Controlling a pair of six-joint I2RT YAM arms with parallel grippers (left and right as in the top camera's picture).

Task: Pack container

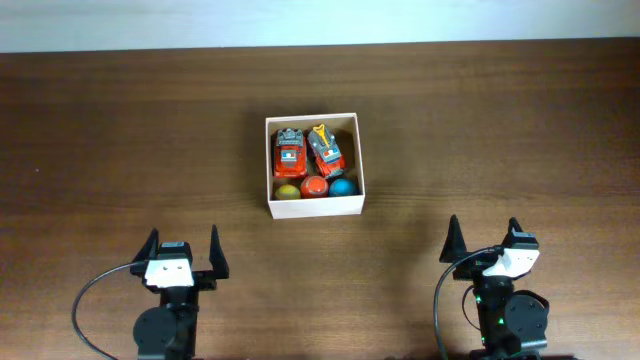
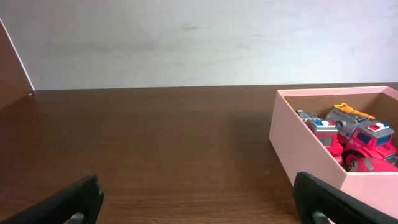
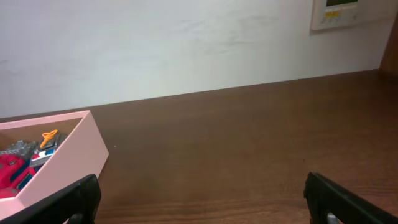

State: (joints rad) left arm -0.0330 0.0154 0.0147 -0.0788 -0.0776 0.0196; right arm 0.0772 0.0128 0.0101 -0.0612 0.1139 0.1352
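Black plastic at both claws. Left gripper (image 1: pixel 183 233) low on the left near the front edge, fingers spread wide, gripping nothing. Right gripper (image 1: pixel 483 224) low on the right, equally wide, equally empty. Both aimed toward the far side, with bare dark wood table (image 1: pixel 100 150) between and ahead of the fingertips. Left cable (image 1: pixel 84 300) looping beside one base, right cable (image 1: pixel 438 300) beside the other, both cut off by the bottom edge along with the bases.

Further out, the container (image 1: pixel 318 207): cream-white, square, open-topped, well apart from both claws, beyond their tips and roughly midway between them. Broad open wood to its left, right and near side. Narrower band behind it, up to the pale wall (image 1: pixel 300 20) at the far edge.

Inside, packed close: red toy truck (image 1: pixel 289 153) at back left, second truck (image 1: pixel 326 151) with a yellow part on top at back right. Along the front wall, yellow ball (image 1: pixel 288 191), orange-red ball (image 1: pixel 315 187), blue ball (image 1: pixel 343 186).

From the left wrist, box cropped at the right edge, looking pinkish; trucks visible, balls hidden behind the near wall. From the right wrist, box cropped at the left, only scraps of toy showing. Wall panel (image 3: pixel 339 12) cut off at the top, markings too small to read.
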